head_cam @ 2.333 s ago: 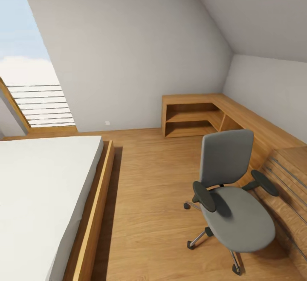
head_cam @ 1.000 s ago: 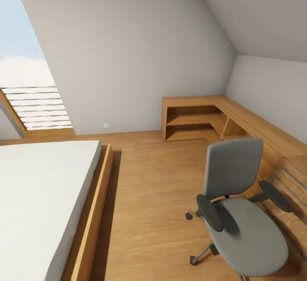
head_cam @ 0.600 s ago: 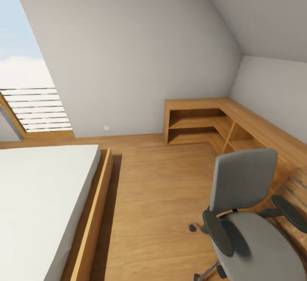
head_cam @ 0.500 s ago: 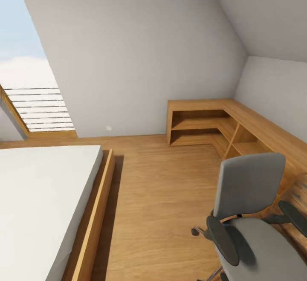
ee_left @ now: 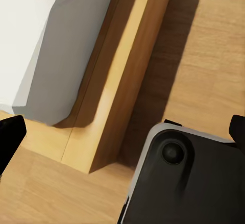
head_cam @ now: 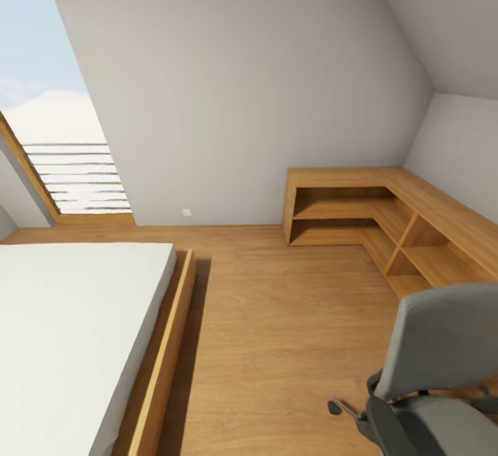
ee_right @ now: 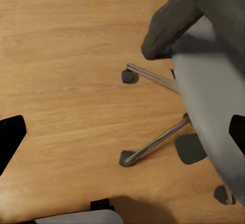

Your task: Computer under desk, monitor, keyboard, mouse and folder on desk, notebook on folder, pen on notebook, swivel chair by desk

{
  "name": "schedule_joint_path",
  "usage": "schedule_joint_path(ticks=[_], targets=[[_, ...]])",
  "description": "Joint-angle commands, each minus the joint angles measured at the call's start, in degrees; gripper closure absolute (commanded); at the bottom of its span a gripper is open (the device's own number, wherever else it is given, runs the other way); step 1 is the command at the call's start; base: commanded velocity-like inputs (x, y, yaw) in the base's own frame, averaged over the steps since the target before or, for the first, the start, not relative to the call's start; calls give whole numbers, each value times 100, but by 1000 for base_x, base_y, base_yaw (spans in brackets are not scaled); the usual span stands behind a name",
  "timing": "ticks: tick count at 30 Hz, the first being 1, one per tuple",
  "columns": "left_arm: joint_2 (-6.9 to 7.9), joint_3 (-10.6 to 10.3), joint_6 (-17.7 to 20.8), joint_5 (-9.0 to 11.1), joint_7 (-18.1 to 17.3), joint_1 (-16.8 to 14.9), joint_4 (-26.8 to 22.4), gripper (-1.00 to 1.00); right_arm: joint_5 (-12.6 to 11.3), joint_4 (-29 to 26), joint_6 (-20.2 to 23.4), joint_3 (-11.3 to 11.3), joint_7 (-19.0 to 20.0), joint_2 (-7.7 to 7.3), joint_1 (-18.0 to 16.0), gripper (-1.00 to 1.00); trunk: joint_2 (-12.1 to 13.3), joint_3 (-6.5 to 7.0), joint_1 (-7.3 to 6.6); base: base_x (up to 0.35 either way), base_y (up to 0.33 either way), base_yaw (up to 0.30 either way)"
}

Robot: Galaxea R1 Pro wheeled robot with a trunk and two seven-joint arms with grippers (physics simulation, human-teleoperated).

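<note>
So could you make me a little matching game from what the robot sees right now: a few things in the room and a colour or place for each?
Things:
1. swivel chair
2. bed mattress
3. corner shelf unit
4. window

Descriptions:
a. wooden, set against the far wall and running along the right-hand wall
b. white, at the left of the head view
c. grey, at the lower right of the head view
d. shows blue sky and slats, upper left

Pairs: 1-c, 2-b, 3-a, 4-d
</note>
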Motion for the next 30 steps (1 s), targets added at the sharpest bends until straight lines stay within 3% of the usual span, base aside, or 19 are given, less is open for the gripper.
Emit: schedule_joint_path(ticks=[1,15,30], targets=[[2,-48,-15,4,55,-7,-14,-100,-28,0,-14,50,-33,-3,-4,-100,-10,-11,6,254,176,8],[1,-57,-15,5,49,-7,-12,-100,-16,0,-13,50,-33,-3,-4,-100,-10,-11,6,103,38,2],[1,-57,-15,5,46,-7,-12,-100,-16,0,-13,50,-33,-1,-4,-100,-10,-11,6,299,0,0]])
